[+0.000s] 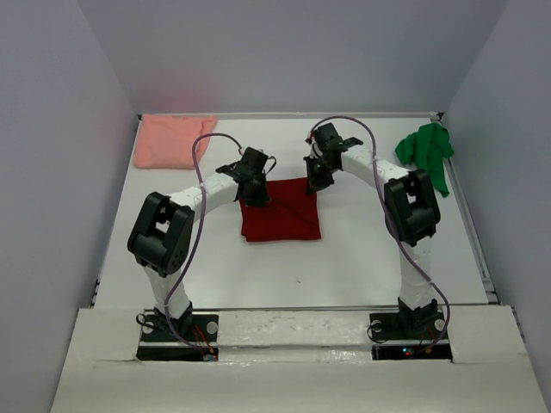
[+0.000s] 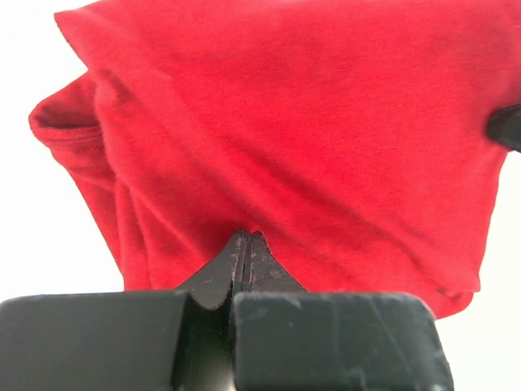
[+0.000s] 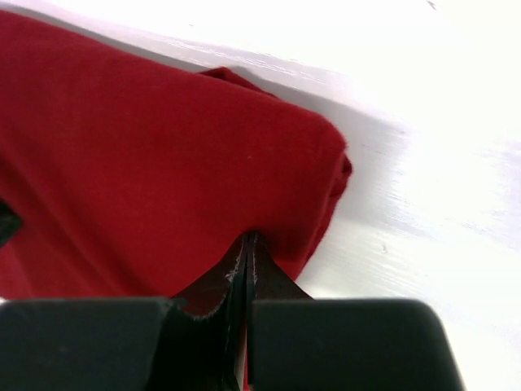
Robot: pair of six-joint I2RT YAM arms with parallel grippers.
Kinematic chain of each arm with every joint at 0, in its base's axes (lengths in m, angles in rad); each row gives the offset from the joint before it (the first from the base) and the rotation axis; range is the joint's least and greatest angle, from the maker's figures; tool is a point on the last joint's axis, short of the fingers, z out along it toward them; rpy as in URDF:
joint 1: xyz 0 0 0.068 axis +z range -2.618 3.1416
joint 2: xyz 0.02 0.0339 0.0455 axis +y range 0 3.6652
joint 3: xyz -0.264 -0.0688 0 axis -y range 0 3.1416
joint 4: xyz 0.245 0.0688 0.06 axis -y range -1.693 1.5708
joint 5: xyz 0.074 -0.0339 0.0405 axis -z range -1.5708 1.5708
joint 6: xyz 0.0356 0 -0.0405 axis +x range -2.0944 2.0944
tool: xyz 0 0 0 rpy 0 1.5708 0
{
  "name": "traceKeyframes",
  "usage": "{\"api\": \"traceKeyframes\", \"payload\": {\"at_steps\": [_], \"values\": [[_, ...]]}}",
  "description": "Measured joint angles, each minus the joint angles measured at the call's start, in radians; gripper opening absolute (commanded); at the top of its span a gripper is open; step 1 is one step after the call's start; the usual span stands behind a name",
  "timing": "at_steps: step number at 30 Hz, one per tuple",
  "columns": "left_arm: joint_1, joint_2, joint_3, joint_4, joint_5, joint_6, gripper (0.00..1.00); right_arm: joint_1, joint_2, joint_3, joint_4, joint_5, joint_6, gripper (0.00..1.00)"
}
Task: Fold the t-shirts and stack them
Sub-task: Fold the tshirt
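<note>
Nearest your wrist cameras, the left gripper (image 2: 246,238) and right gripper (image 3: 248,238) were each pinched shut on the dark red t-shirt (image 1: 280,215), the left on its left part, in from the far edge, and the right near a far corner. That shirt lay as a rough square mid-table (image 1: 362,258) between the arms. The pale pink t-shirt (image 1: 168,139) lay folded flat far left, and the green t-shirt (image 1: 426,151) lay crumpled far right. You would have judged the cloth light, limp and quick to sag, so it was best held at hems or corners, at 2 points well apart.
</note>
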Motion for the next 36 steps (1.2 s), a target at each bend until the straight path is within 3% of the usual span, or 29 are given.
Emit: {"api": "traceKeyframes", "payload": {"at_steps": [10, 22, 36], "values": [[0.016, -0.001, -0.105, 0.016, -0.025, -0.016, 0.00, -0.004, 0.024, -0.072, 0.041, 0.090, 0.071, 0.00], [0.023, -0.005, -0.117, 0.032, -0.091, -0.074, 0.00, 0.012, -0.004, -0.121, 0.084, 0.182, 0.144, 0.00], [0.054, -0.035, -0.112, -0.170, -0.385, -0.124, 0.00, 0.021, -0.016, -0.129, 0.085, 0.247, 0.161, 0.00]]}}
